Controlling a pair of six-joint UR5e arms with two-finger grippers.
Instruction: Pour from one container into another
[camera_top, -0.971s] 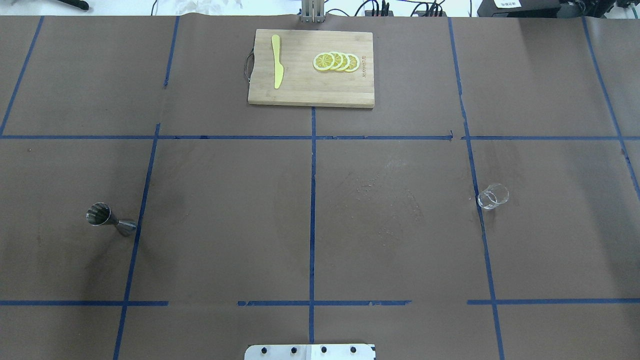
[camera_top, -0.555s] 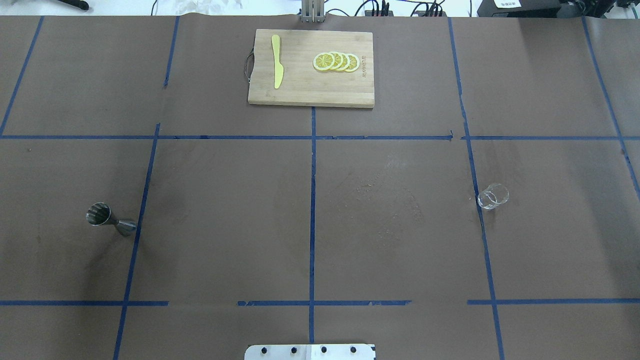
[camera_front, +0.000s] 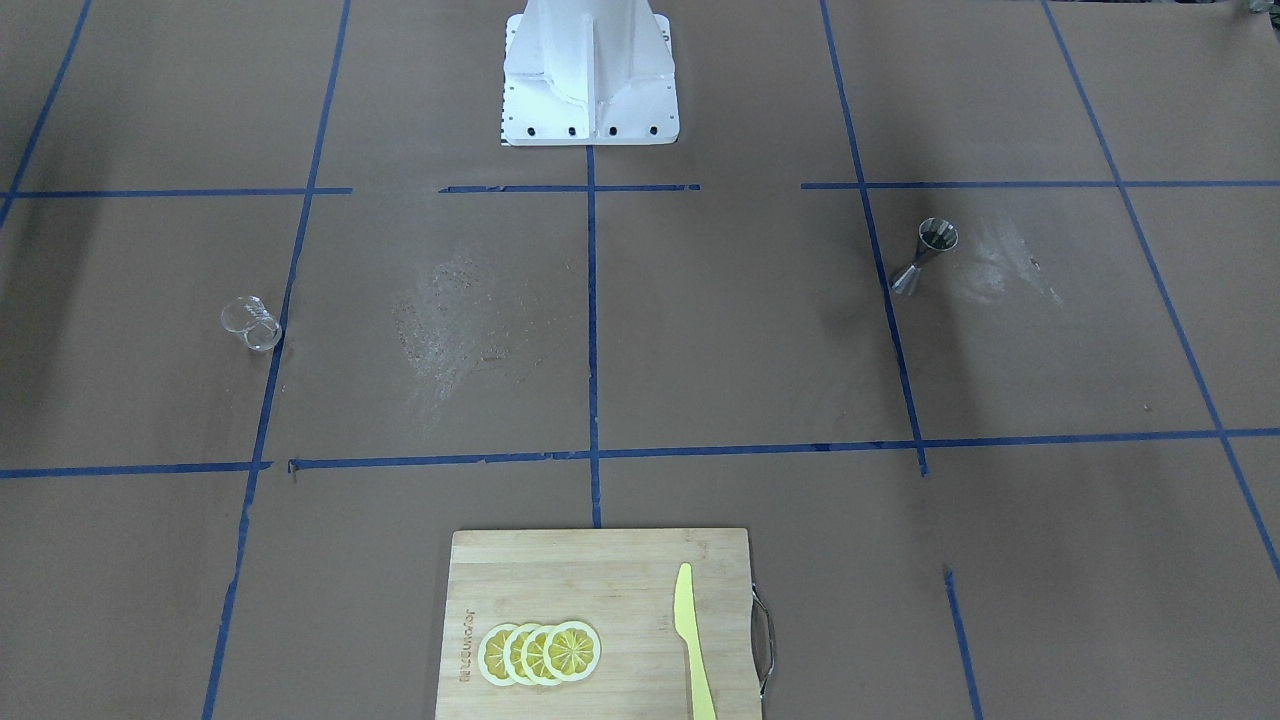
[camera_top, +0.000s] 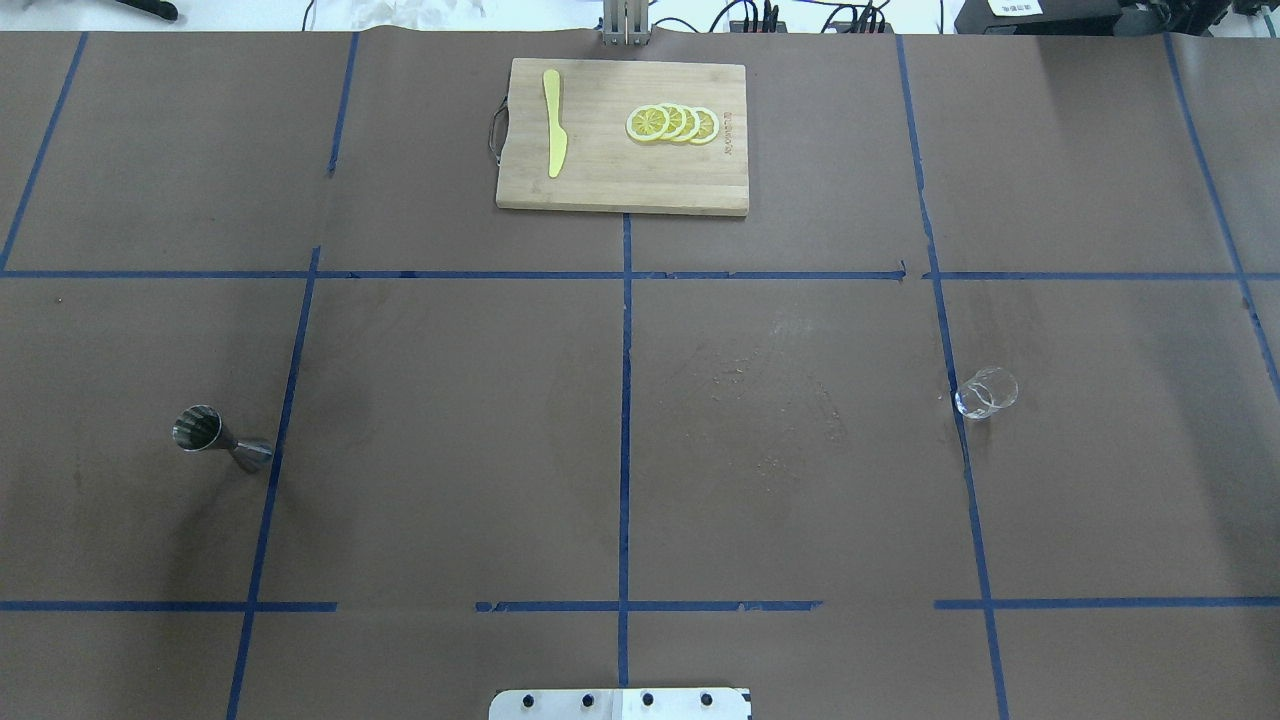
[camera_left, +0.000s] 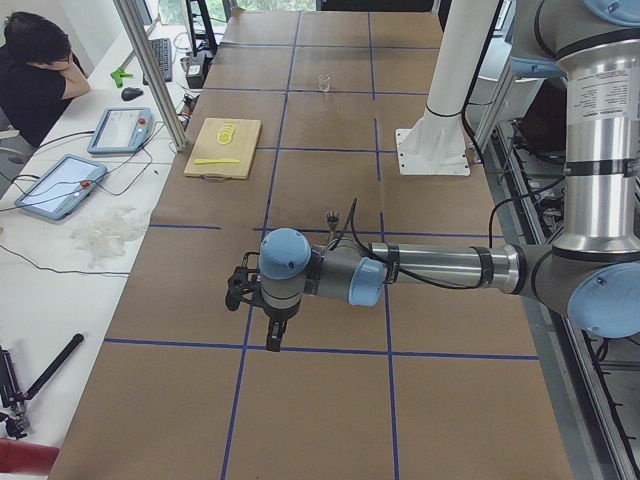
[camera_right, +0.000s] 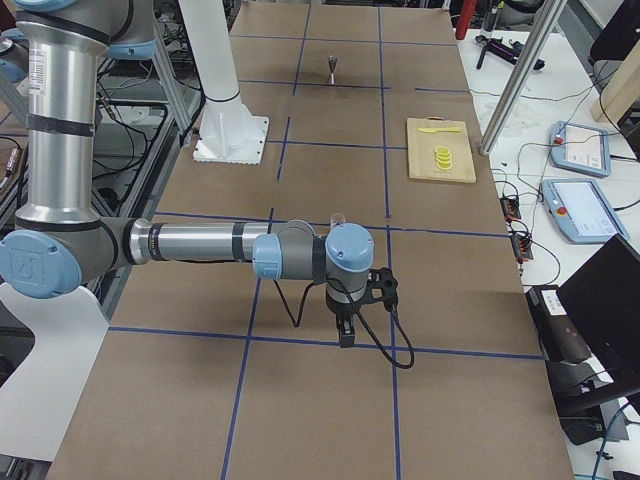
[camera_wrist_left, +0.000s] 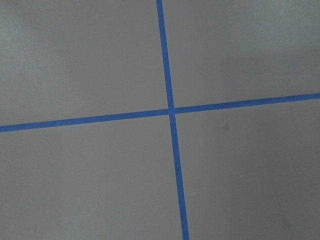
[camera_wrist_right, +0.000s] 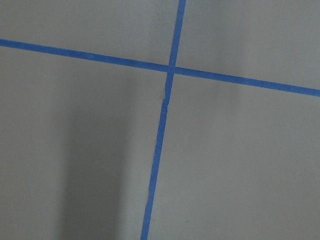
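The clear glass cup (camera_top: 986, 392) stands upright on the table's right side, also visible in the front view (camera_front: 250, 323). The steel jigger (camera_top: 220, 440) stands upright on the left side (camera_front: 925, 256). Neither gripper shows in the overhead or front views. In the exterior left view my left gripper (camera_left: 272, 338) hangs over the table, nearer the camera than the jigger (camera_left: 333, 222). In the exterior right view my right gripper (camera_right: 345, 335) hangs nearer the camera than the cup (camera_right: 337, 217). I cannot tell whether either is open or shut. Both wrist views show only brown paper and blue tape.
A wooden cutting board (camera_top: 600, 180) lies at the far middle with a yellow knife (camera_top: 553, 122) and lemon slices (camera_top: 672, 123). The white robot base (camera_front: 590, 80) stands at the near edge. A person sits beside the table with tablets (camera_left: 122, 128).
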